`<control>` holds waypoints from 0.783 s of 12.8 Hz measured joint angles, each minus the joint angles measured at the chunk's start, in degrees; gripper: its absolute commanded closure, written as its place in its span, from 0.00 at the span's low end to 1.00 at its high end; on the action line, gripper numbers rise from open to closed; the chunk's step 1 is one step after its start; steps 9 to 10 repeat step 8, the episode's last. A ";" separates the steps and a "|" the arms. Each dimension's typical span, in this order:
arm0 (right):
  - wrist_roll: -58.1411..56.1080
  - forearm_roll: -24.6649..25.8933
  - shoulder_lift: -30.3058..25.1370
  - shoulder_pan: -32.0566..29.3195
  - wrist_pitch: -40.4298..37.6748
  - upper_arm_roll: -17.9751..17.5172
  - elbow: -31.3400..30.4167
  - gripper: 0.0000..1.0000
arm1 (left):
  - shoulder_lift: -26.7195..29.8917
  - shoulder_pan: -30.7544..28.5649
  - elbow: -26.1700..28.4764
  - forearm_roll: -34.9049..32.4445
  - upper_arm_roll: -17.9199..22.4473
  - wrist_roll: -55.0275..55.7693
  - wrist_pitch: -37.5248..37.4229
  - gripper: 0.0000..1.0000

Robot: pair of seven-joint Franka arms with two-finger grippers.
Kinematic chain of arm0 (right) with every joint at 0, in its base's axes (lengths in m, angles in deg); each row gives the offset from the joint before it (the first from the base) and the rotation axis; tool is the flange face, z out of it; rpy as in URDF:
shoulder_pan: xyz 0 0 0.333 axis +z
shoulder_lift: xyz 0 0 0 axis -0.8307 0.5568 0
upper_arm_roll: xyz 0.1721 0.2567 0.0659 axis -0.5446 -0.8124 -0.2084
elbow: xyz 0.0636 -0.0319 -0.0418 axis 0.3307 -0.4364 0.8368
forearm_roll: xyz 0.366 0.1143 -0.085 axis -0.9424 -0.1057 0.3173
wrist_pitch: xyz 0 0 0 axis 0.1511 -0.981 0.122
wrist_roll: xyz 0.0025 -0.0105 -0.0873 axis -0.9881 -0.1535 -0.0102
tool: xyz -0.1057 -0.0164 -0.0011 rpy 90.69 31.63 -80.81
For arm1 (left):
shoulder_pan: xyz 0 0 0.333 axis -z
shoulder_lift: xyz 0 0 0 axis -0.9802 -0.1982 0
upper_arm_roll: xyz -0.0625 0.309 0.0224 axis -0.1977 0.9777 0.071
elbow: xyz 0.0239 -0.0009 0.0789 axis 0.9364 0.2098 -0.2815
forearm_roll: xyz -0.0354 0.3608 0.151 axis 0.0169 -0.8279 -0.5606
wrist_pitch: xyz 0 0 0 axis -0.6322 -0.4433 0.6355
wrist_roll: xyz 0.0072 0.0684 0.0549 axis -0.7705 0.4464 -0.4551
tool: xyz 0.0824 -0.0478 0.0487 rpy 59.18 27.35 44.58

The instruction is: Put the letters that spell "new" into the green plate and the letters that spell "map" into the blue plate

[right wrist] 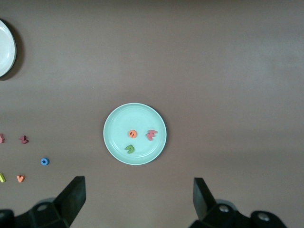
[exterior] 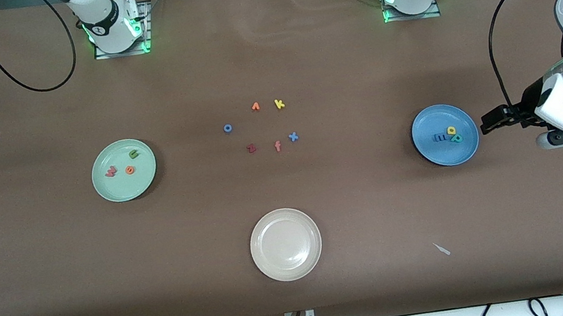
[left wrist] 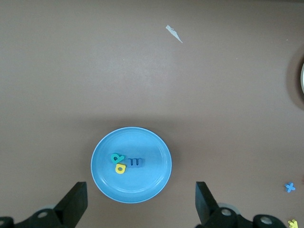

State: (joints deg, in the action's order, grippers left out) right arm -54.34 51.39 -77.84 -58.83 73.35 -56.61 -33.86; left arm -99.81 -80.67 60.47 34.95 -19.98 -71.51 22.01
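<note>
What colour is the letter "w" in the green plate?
Salmon-red; the w shows best in the right wrist view.

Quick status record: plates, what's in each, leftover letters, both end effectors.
green plate: holds olive n, orange e, salmon w
blue plate: holds blue m, yellow a, teal p
cream-white plate: nothing in it
loose letters: six at table centre, between the plates
left end effector: open, above the blue plate
right end effector: open, above the green plate
</note>
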 measured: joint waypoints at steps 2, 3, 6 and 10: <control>0.00 0.00 -0.03 0.00 0.02 -0.02 0.00 0.00 | 0.11 0.00 0.00 0.00 0.10 -0.03 0.25 0.00; 0.00 0.00 -0.05 0.00 0.03 -0.03 0.00 0.00 | 0.11 -0.01 0.00 0.00 0.16 -0.06 0.34 0.00; 0.00 0.00 -0.13 0.00 0.03 -0.11 0.00 0.00 | 0.12 -0.01 -0.01 0.00 0.36 -0.57 0.65 0.00; 0.00 -0.01 -0.13 0.00 0.03 -0.17 0.00 0.00 | 0.18 -0.04 -0.11 -0.12 0.54 -3.10 0.82 0.00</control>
